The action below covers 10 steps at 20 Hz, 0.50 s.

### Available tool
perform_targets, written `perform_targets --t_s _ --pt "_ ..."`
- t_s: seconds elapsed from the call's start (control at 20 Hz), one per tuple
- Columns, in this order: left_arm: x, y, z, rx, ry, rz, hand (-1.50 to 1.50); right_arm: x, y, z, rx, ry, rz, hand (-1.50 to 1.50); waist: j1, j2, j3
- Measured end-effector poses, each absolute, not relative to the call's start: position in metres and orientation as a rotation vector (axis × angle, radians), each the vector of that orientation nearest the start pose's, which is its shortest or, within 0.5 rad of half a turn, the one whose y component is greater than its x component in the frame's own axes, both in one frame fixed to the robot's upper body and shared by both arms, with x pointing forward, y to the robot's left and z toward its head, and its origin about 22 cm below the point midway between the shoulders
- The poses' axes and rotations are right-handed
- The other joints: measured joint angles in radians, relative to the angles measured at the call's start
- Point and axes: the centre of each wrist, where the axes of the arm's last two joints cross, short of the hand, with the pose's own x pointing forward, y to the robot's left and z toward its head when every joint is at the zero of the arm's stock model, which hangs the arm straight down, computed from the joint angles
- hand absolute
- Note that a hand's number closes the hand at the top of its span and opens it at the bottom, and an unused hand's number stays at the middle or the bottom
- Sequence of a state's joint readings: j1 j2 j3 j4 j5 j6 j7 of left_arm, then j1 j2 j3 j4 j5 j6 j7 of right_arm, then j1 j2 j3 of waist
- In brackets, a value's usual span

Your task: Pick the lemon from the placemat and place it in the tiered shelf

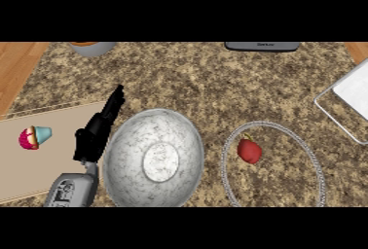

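Speckled stone desk (215,82), spanning the whole view and carrying every item listed. Marbled grey bowl (137,141), the largest item, front and centre, standing between the mat side and the shelf side, so any carry across would likely have to go over or around it. Tan placemat (43,170), flat at the left, running out of view. Clear round plate (284,172) with a beaded rim, right of the bowl and just apart from it. White wire-edged tray (356,90), cut off by the right edge, which I take for the tiered shelf, well apart from the mat. Left robot hand (97,133), black, over the mat's right edge beside the bowl, fingers straight and together, pointing away, holding nothing; probably poised on the pick-up side. Right robot hand: not visible. Grey appliance (262,46) at the far edge. Grey cup (92,47) at far left, partly cut off. Red fruit (249,151) with a small stem, lying on the plate. Pink-and-blue cupcake (34,137), on its side, the only thing on the mat; no lemon shows anywhere.
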<state>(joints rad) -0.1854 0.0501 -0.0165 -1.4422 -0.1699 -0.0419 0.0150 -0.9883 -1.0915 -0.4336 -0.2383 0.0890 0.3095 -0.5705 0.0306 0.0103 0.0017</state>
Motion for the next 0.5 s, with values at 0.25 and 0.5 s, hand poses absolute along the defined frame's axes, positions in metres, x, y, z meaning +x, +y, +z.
perform_targets --t_s 0.25,0.5 --pt "0.289 0.213 0.015 0.086 -1.588 -0.278 0.00 0.297 -0.574 0.293 -0.591 -1.998 -0.121 -1.50 0.001 0.002 0.000" --pt "0.289 0.217 0.016 0.090 -1.594 -0.283 0.00 0.262 -0.596 0.312 -0.601 -1.951 -0.288 -1.50 0.004 0.006 0.002"
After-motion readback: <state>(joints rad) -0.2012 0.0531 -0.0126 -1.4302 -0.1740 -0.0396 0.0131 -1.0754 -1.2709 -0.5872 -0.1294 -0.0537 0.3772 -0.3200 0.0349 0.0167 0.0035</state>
